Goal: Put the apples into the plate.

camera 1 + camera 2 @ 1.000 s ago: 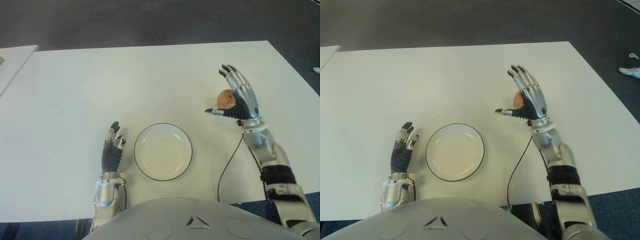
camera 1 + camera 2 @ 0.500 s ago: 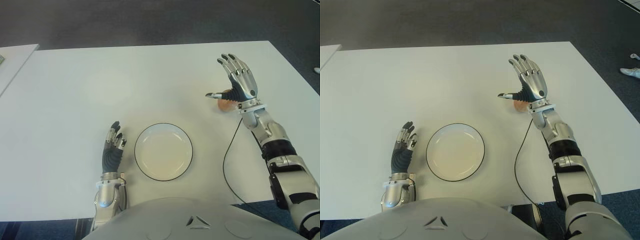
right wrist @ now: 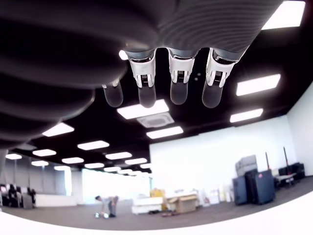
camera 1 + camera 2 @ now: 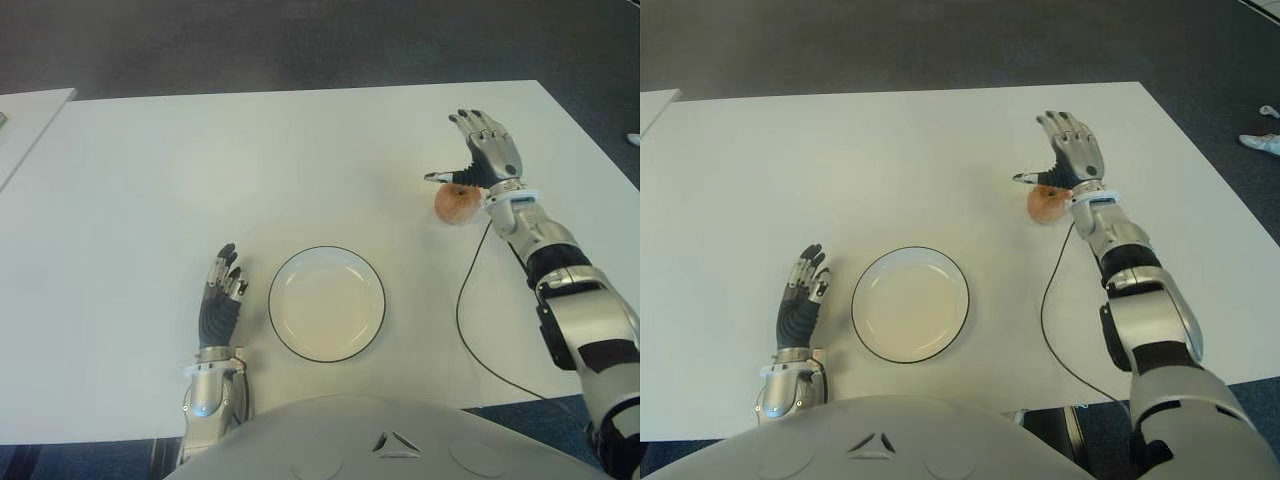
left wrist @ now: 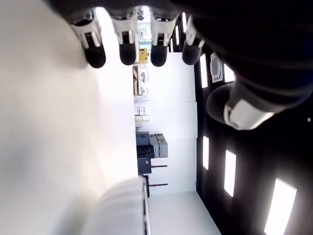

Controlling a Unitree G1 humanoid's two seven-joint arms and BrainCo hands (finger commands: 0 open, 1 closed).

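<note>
One reddish apple (image 4: 455,203) lies on the white table (image 4: 300,160), to the right of and beyond the white, dark-rimmed plate (image 4: 326,302), which holds nothing. My right hand (image 4: 462,150) hovers just past the apple with fingers spread and thumb out to the left; its wrist sits beside the apple. The right wrist view shows straight fingertips (image 3: 178,93) holding nothing. My left hand (image 4: 222,295) shows just left of the plate, fingers (image 5: 126,49) extended and holding nothing.
A thin black cable (image 4: 462,310) runs from my right wrist across the table toward its near edge. A second white table (image 4: 30,110) stands at the far left. Dark floor surrounds the table, with a small pale object (image 4: 1260,143) on it at the right.
My right hand has moved farther away and slightly right, so the apple now shows on its near side by the wrist. The apple, plate and left hand have stayed put.
</note>
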